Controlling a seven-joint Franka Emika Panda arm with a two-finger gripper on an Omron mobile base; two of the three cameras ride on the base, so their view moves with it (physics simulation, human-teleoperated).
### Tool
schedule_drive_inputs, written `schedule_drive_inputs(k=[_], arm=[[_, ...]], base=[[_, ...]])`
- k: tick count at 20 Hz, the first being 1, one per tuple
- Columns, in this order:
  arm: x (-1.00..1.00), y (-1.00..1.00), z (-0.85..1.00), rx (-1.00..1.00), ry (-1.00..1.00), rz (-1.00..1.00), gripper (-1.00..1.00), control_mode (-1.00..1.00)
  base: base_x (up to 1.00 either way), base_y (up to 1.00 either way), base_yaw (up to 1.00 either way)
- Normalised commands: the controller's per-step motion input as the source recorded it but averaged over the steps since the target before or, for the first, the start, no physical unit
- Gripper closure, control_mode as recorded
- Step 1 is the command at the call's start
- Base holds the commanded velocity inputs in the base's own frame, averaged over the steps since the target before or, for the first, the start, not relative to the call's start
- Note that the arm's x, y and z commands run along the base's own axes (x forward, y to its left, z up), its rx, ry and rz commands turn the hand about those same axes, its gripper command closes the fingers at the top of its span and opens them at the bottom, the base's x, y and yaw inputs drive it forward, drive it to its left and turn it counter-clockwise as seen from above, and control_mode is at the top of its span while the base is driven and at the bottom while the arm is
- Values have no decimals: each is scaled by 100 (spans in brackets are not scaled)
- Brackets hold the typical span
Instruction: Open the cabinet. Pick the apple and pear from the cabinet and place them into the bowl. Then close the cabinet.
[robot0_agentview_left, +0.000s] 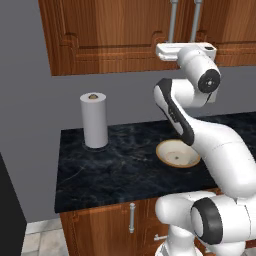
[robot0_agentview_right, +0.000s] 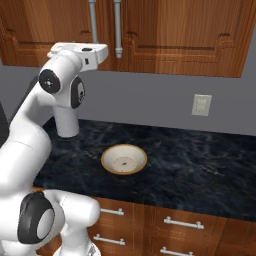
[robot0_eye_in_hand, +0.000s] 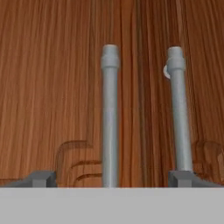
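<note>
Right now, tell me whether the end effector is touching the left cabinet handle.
Cannot tell. In the hand view the end effector is open, its fingertips straddling the left handle; no clear contact or gap shows.

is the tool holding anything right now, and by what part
Nothing is held. The tool is open, facing the closed cabinet, with the left door's handle between its fingertips, not clamped.

A dark marbled countertop (robot0_agentview_left: 125, 165) ran along a grey wall, above reddish-brown lower cabinets. On it sat a shallow round bowl (robot0_agentview_left: 177, 153) with a tan rim and a cream, speckled inside, upright and holding nothing. Well apart from the bowl, toward the counter's left end and near the wall, a white paper towel roll (robot0_agentview_left: 94, 120) stood upright.
</note>
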Motion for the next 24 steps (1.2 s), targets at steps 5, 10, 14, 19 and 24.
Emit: schedule_drive_inputs(k=[5,10,14,19,24], arm=[[100,0,-3,0,10,-2,-100,-100],[100,0,-18,3,11,0,-100,-100],[77,0,-19,0,5,0,100,-100],[0,0,0,0,0,0,100,-100],[-4,2,2,2,-5,0,100,-100]], base=[[0,0,0],[0,0,0],[0,0,0],[0,0,0],[0,0,0]])
